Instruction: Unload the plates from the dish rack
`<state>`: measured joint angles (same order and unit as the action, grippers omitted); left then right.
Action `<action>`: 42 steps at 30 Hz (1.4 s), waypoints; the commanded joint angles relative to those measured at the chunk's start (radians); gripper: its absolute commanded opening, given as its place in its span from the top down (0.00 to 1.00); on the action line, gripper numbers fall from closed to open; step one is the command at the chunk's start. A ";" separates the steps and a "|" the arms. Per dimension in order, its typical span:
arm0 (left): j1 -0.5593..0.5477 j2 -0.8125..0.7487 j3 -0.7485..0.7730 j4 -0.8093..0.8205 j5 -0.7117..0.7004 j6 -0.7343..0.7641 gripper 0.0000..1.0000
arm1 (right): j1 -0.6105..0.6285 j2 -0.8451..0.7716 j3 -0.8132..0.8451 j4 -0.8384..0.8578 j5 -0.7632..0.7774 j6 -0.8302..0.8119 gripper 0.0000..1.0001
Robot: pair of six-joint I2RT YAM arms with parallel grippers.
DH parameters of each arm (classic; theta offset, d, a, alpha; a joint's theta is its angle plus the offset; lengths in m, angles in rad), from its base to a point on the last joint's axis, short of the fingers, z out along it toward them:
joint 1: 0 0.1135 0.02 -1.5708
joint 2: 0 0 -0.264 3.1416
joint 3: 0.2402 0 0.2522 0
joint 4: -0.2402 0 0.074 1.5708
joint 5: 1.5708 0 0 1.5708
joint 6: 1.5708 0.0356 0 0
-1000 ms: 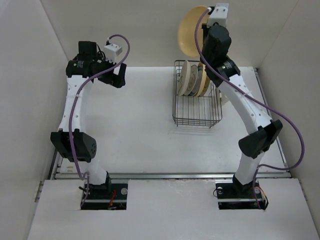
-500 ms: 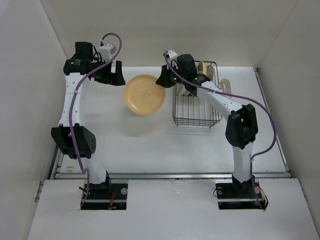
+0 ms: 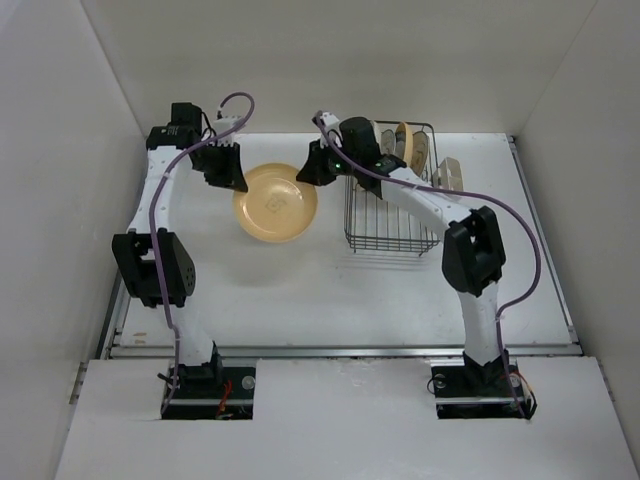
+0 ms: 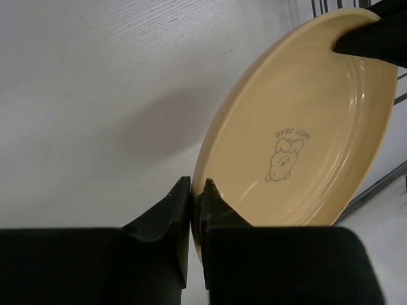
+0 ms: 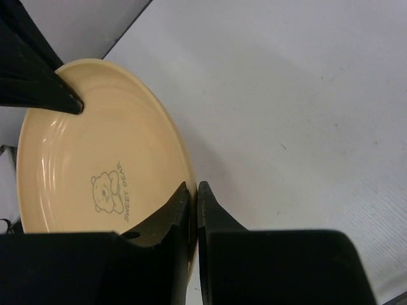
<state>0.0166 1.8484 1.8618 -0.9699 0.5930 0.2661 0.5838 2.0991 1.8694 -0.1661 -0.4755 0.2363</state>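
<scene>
Mid-table, just left of the dish rack (image 3: 395, 238): the yellow-orange plate (image 3: 275, 203), face-up and caught between both arms!
Left gripper (image 4: 196, 189): jaws pinching the plate's left-hand rim.
Right gripper (image 5: 193, 189): jaws pinching the opposite rim. It looks like a handover, with both gripping so nothing drops.
Other plates (image 3: 404, 150): upright at the rack's far end, waiting their turn.
Table (image 3: 300, 290): plain white.
Walls (image 3: 60, 200): bare and pale, boxing in the scene.
</scene>
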 commanded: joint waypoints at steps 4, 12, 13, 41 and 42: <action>0.003 -0.017 -0.044 0.071 -0.097 -0.077 1.00 | 0.013 -0.005 0.166 -0.106 0.165 0.038 0.38; 0.066 0.121 -0.050 0.220 -0.122 -0.206 1.00 | -0.094 -0.198 0.162 -0.214 0.611 0.161 0.15; 0.080 0.142 -0.038 0.220 -0.133 -0.215 1.00 | -0.113 -0.214 0.162 -0.234 0.642 0.194 0.14; 0.100 0.244 -0.038 0.303 -0.418 -0.261 0.37 | -0.418 -0.070 -0.035 -0.305 0.712 0.225 0.50; 0.100 0.217 -0.038 0.303 -0.432 -0.261 0.34 | -0.418 -0.070 -0.023 -0.305 0.721 0.216 0.64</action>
<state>0.1108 2.1555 1.8202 -0.6727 0.2245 0.0048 0.1665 2.0174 1.8477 -0.5472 0.2459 0.4686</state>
